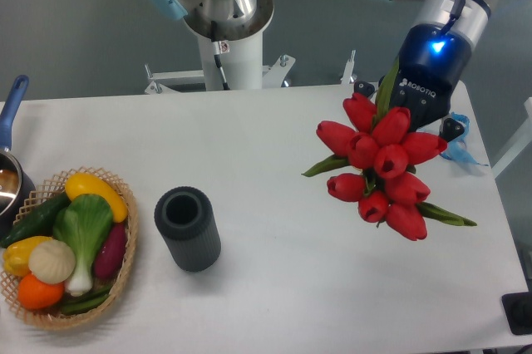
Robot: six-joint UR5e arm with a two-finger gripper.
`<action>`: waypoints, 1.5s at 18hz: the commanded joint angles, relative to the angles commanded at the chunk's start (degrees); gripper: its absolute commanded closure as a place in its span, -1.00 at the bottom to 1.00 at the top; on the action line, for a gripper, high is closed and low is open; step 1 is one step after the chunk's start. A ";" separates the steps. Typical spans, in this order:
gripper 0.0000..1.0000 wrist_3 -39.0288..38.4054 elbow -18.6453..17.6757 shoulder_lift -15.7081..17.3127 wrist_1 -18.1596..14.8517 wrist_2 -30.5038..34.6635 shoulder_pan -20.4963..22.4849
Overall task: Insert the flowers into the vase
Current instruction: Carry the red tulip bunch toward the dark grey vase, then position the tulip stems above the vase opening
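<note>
The flowers [381, 164], a bunch of glossy red tulips with green leaves, hang in the air over the right side of the table, blooms facing the camera. My gripper [407, 109] is behind and above the blooms and shut on the stems; its fingertips are hidden by the flowers. The vase [188, 228], a short dark ribbed cylinder with a thick round rim, stands upright and empty on the table at centre left, well to the left of the flowers.
A woven wicker basket [125, 275] with several plastic vegetables sits at the front left. A pot with a blue handle [10, 109] is at the left edge. The arm's white base [229, 46] stands behind the table. A blue object [461, 148] lies near the right edge.
</note>
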 joint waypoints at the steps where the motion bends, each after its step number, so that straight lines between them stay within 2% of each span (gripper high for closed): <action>1: 0.66 0.35 -0.61 0.09 0.09 0.09 -0.35; 9: 0.65 0.26 -0.88 0.09 0.00 0.00 -0.97; 13: 0.66 0.44 -0.70 -0.44 0.87 -0.87 -3.86; 19: 0.66 2.28 -1.58 -3.07 2.11 -15.44 -8.52; 21: 0.66 3.25 -3.16 -3.52 2.11 -19.93 -9.23; 24: 0.66 8.16 -8.34 -3.25 2.11 -23.98 -11.86; 27: 0.66 9.31 -11.60 -1.85 2.11 -25.66 -12.74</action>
